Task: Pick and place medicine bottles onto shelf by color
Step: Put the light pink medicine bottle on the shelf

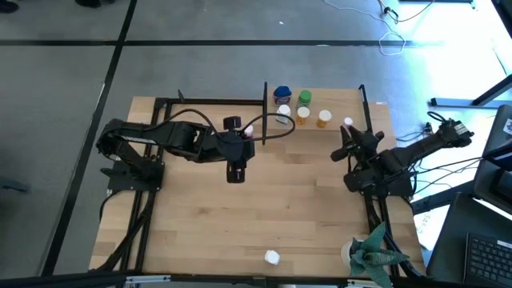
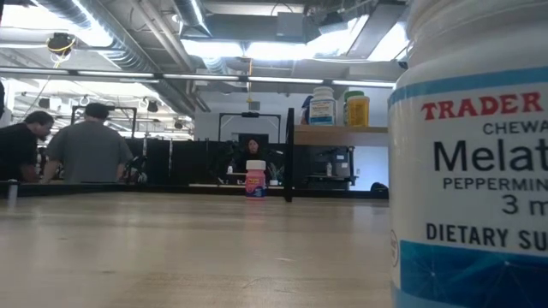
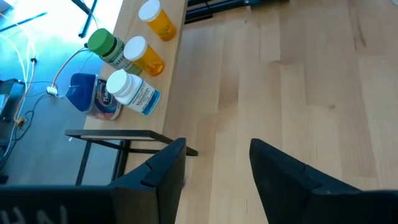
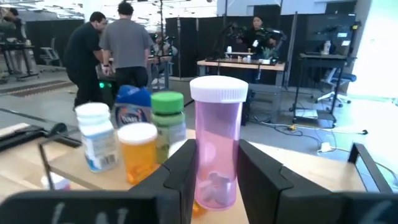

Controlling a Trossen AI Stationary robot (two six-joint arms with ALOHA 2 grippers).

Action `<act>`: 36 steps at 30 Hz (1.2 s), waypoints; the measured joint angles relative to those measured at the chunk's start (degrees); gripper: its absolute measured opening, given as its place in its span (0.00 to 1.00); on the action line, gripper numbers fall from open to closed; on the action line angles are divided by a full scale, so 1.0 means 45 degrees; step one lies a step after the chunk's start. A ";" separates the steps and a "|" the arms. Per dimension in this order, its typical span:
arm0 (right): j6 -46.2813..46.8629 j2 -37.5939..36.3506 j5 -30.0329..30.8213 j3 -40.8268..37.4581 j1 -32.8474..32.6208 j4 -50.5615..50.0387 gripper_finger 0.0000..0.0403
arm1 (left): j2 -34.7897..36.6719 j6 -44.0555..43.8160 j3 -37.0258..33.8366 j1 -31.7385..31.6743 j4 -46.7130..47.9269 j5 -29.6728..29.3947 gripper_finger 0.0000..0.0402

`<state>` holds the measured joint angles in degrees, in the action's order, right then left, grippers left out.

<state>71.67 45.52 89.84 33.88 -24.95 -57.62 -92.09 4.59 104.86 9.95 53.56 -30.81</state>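
Note:
The shelf [image 1: 340, 104], a light wood board with black uprights, stands at the table's far edge. On it stand a blue-capped bottle [image 1: 282, 94], a green-capped one [image 1: 304, 98], a white one [image 1: 284, 112] and two orange ones [image 1: 302, 115]. A small pink bottle [image 2: 255, 180] stands on its base on the table beside the shelf's left upright. My right gripper [image 1: 350, 134] is shut on a clear pink bottle with a white cap [image 4: 216, 143] near the shelf's right upright. My left gripper [image 3: 214, 152] hangs open and empty over the table's middle. My right gripper pinches the pink bottle's lower body [image 4: 214, 171] between its two fingers. The fingers lie level and come from the table's right side toward the shelf. The bottle stands upright in the hold, cap up. Its base hangs free in the air.
A white bottle [image 1: 272, 257] sits near the table's front edge; it fills the right of the low view [image 2: 471, 171]. A green paper plant [image 1: 372, 254] stands at the near right corner. A black cable [image 1: 276, 128] loops by the left arm. People stand beyond the table.

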 joint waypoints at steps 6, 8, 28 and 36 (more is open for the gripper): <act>0.1286 -0.0012 -0.0034 -0.1354 0.0905 0.0427 0.26 | 0.0000 -0.0002 0.0000 0.0000 -0.0009 0.0000 0.43; 0.1294 -0.0015 -0.0009 -0.1649 0.1255 0.0797 0.26 | 0.0000 -0.0007 0.0000 -0.0004 -0.0017 0.0002 0.43; 0.1292 0.0336 -0.0370 -0.3105 0.3351 0.3516 0.26 | -0.0005 -0.0021 0.0000 -0.0014 -0.0039 0.0002 0.43; 0.1235 0.0566 -0.0316 -0.3824 0.3357 0.4411 0.26 | -0.0007 -0.0019 0.0000 -0.0014 -0.0036 0.0005 0.43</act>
<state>77.23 48.06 88.42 16.67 -9.85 -37.77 -92.13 4.50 104.86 9.89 53.40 -30.79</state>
